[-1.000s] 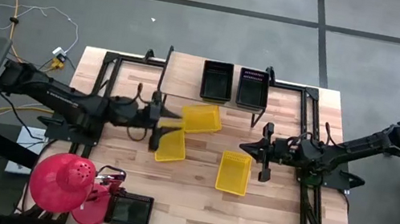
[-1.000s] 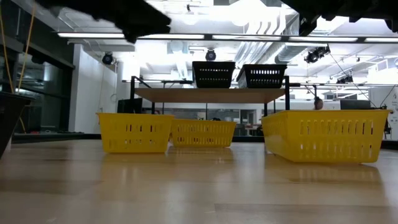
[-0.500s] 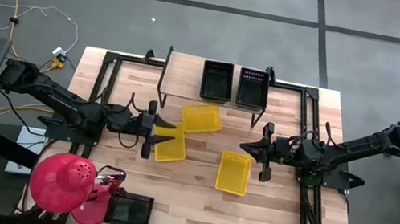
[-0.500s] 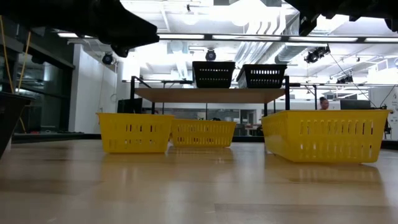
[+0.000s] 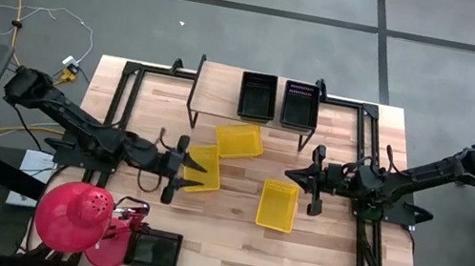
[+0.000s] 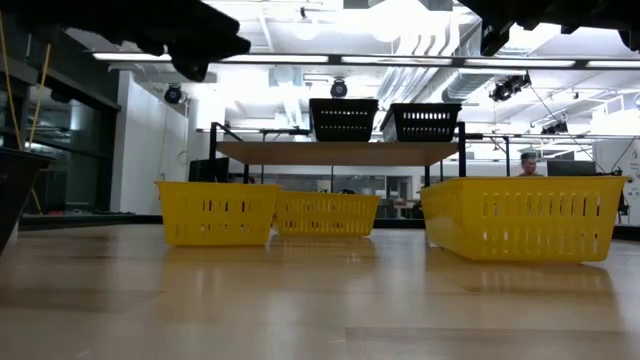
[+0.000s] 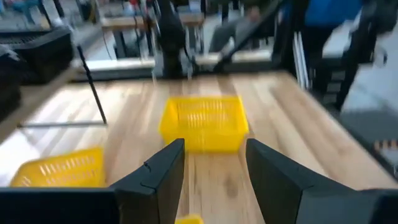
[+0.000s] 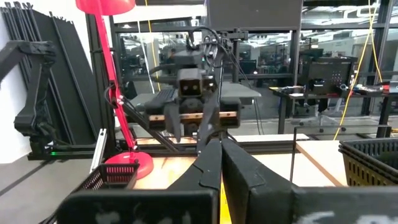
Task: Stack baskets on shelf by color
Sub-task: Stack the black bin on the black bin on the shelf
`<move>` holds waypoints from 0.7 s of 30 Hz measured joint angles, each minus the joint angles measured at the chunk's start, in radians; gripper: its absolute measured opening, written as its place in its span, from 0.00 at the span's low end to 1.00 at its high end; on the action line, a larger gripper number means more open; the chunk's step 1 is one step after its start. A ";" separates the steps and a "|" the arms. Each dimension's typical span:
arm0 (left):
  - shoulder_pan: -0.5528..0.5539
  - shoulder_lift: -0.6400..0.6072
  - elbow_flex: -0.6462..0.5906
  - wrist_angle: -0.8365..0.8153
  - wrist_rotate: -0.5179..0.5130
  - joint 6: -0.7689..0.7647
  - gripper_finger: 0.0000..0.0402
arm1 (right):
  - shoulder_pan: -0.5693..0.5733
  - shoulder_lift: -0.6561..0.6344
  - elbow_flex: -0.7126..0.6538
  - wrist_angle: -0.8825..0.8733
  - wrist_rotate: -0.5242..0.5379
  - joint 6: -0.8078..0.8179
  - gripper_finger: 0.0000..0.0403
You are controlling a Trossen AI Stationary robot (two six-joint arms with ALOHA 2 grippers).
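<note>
Tabletop [image 5: 228,247] of light wood with three yellow baskets lying loose on it and a low shelf [image 5: 215,91] at its far edge. The left gripper [image 5: 175,169] hangs over the left part of the table, its fingers spread apart and holding nothing, its fingertips above the left yellow basket [image 5: 202,170]; in the left wrist view the two dark fingers [image 7: 163,174] stand wide apart and frame the yellow basket farther off [image 7: 204,123]. A second yellow basket [image 5: 239,140] lies just beyond the first, near the shelf and turned at an angle. Two black baskets stand side by side on the right half of the shelf top: the left black basket [image 5: 258,96] and the right black basket [image 5: 300,103]; the left half of the plank is bare. The third yellow basket [image 5: 277,204] lies to the right, nearer the front. The right gripper [image 5: 315,179] hangs just right of it, fingers pressed together on nothing, as the right wrist view confirms [image 8: 217,165]. A red lamp [image 5: 73,217] stands at the near left corner.
</note>
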 joint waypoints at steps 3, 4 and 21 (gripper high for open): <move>-0.009 0.051 0.101 -0.226 0.018 -0.036 0.40 | 0.000 0.000 0.000 0.001 0.000 0.000 0.00; -0.009 0.073 0.134 -0.314 0.033 -0.052 0.40 | 0.000 0.000 0.000 0.001 0.000 0.000 0.00; -0.109 0.370 0.481 -0.910 0.284 -0.108 0.40 | 0.000 0.000 0.000 0.001 0.000 0.000 0.00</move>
